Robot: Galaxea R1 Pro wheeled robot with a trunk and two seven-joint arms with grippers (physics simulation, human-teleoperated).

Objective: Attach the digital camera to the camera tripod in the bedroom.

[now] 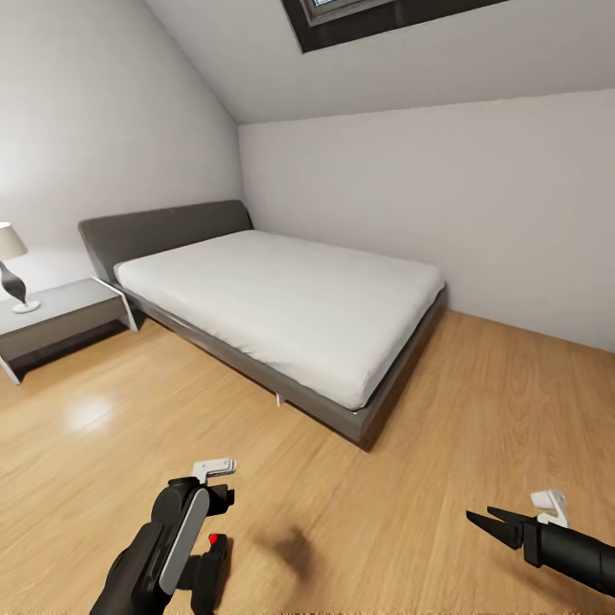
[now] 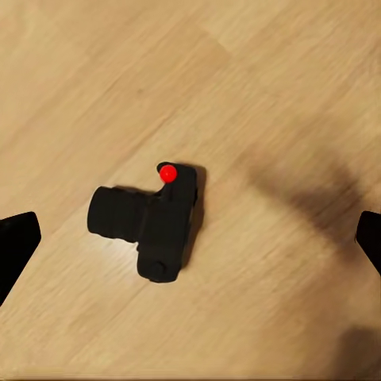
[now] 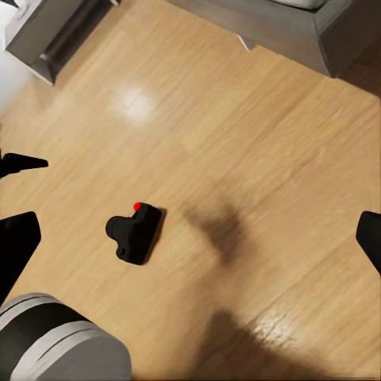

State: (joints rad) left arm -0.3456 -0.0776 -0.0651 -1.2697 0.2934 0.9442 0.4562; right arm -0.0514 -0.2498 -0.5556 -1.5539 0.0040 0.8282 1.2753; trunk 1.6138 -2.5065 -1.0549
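Left wrist view: we see the digital camera (image 2: pixel 152 224) lying on the bedroom's wood floor (image 2: pixel 278 95), between the wide-spread fingers of our left hand (image 2: pixel 190 238), untouched. Our right hand (image 1: pixel 495 523) hovers with fingers parted, holding nothing, well apart from the bed (image 1: pixel 282 307).

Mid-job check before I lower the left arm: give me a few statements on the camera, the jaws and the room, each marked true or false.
1. The digital camera lies on the wood floor. True.
2. The left gripper is shut on the camera. False: its jaws stand wide open, with the camera lying between and beyond them, untouched.
3. The camera's red button is visible. True.
4. The camera sits on the bed. False: it is on the floor, apart from the bed.
5. A lamp stands on the nightstand beside the bed. True.
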